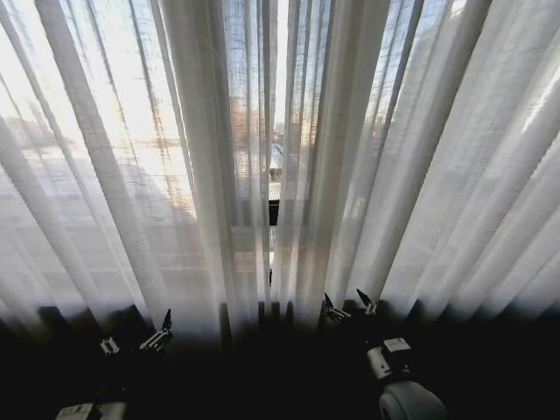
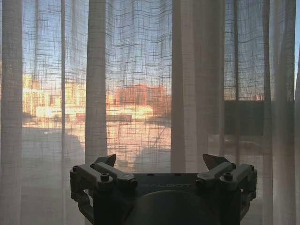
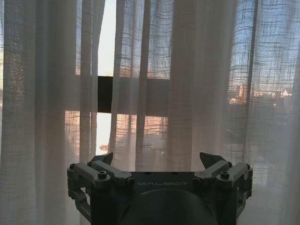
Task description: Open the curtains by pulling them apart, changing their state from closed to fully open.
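Curtains [image 1: 175, 175] hang across the whole head view, two sheer white panels meeting near the middle with only a thin slit between them, where a dark window bar [image 1: 273, 213] shows. Left gripper [image 1: 136, 337] sits low on the left, right gripper [image 1: 350, 304] low on the right near the slit, both with fingers spread wide and holding nothing. Left wrist view: spread fingers [image 2: 107, 161] face pleated fabric, not touching it. Right wrist view: wide fingers [image 3: 212, 159] face the slit and the bar [image 3: 104, 93].

Head looks down; both wrists closely face the shared curtains [image 1: 367, 175].
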